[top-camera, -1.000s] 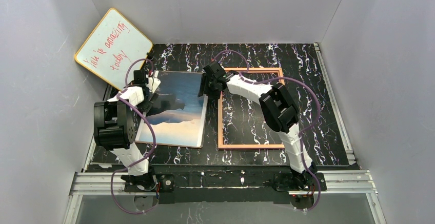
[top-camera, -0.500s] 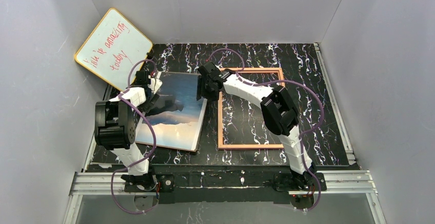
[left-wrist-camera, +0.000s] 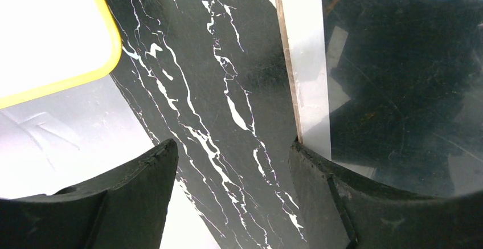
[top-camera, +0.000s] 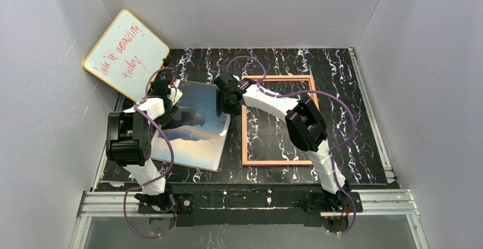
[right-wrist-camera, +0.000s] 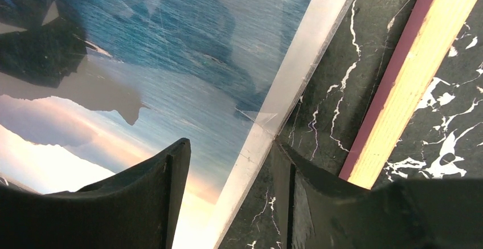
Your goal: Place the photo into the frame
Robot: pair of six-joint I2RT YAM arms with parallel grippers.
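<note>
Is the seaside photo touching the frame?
Apart: the right wrist view shows bare marbled table between the photo edge and the frame.

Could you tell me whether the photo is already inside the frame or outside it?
Outside. The photo lies left of the frame, and only marbled table shows inside the frame.
</note>
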